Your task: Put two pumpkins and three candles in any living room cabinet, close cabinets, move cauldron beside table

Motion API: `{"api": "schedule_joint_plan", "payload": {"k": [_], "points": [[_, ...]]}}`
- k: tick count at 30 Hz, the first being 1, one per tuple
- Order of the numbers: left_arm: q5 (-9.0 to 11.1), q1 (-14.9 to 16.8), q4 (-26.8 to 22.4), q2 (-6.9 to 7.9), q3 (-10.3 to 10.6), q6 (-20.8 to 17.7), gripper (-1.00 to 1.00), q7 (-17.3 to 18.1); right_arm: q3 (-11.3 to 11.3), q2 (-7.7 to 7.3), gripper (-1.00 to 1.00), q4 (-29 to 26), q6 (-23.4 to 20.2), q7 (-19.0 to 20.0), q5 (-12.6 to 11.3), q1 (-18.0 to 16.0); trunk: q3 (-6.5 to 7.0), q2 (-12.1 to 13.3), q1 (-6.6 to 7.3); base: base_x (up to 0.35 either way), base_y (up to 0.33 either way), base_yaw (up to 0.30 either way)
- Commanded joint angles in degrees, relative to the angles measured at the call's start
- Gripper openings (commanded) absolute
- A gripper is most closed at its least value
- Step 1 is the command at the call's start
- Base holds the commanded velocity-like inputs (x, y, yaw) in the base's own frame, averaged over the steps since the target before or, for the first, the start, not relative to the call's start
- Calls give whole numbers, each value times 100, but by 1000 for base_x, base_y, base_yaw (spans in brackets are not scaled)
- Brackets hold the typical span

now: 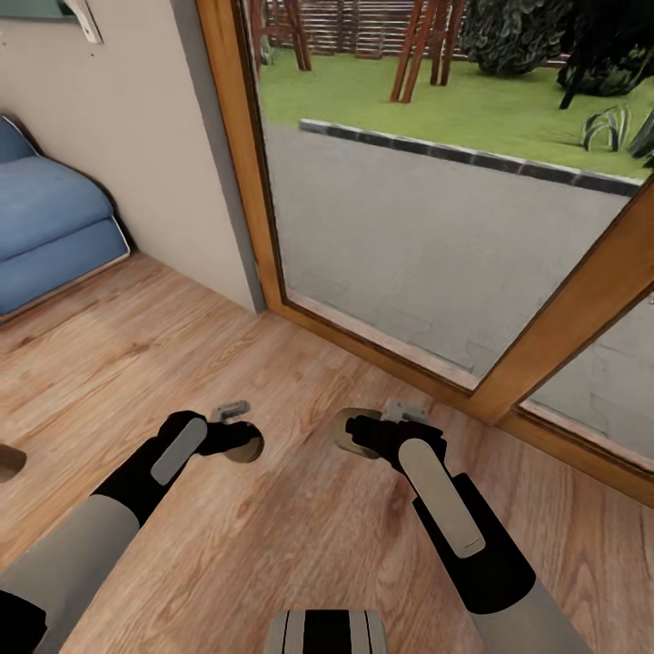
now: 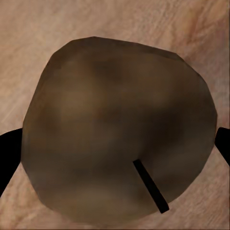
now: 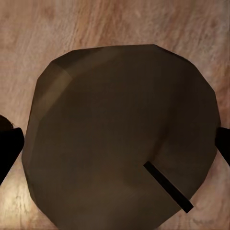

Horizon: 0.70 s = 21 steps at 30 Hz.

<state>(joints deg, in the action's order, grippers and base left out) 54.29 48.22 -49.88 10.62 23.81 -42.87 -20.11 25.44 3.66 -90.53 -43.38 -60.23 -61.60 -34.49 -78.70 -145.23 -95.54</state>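
The glass door, in a wooden frame, stands ahead of both grippers, with lawn and paving beyond. A blue sofa sits well to the left of the left gripper against the wall. The wood floor lies under both arms.

The left gripper is clenched on a candle: in the left wrist view the stubby brownish cylinder sits end-on between the two dark fingers, its black wick showing. The right gripper grips a second candle the same way, darker in shade, wick likewise facing the camera. Both candles hang just above the floor, close in front of the trunk, the arms tucked low. I judge that this is a carrying pose, meant to keep the load steady while the base travels. With no cabinet ahead of the grippers, the robot is likely on its way and must turn from the door.
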Motion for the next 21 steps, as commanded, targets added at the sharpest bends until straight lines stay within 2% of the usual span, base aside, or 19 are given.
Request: {"api": "schedule_joint_plan", "payload": {"k": [1,3,5,6,8,12,16,21], "points": [[99,-14,-266,81,-16,-74,-100,-55,-1,-2,-100,15,-31,-57,-42,-5,18,0,2,-88,0,0],[103,-27,-453,149,-54,-193,-100,-55,-2,-4,-100,32,-30,-49,-40,-5,62,3,8,-193,0,0],[106,-34,-584,197,-185,-273,-100,-57,-5,-5,-100,42,-26,-39,-38,-5,106,5,13,-267,0,0],[105,-35,-622,207,-267,-295,-100,-58,-6,-5,-100,44,-25,-36,-38,-5,128,7,15,-290,0,0],[102,-48,-776,231,-588,-434,-100,-64,-8,-5,-100,49,-18,-29,-37,-5,173,9,21,-316,0,0],[99,-55,-1101,243,-897,-631,-100,-70,-5,2,-100,54,-14,-16,-39,-5,261,15,31,-333,0,0],[100,-58,-1295,247,-1007,-693,-100,-72,-11,6,-100,134,-8,-6,-46,-5,350,20,41,-299,0,0],[100,-58,-1332,248,-1031,-703,-100,-72,-12,10,-100,195,-4,0,-39,-5,461,27,54,-98,0,0]]}}
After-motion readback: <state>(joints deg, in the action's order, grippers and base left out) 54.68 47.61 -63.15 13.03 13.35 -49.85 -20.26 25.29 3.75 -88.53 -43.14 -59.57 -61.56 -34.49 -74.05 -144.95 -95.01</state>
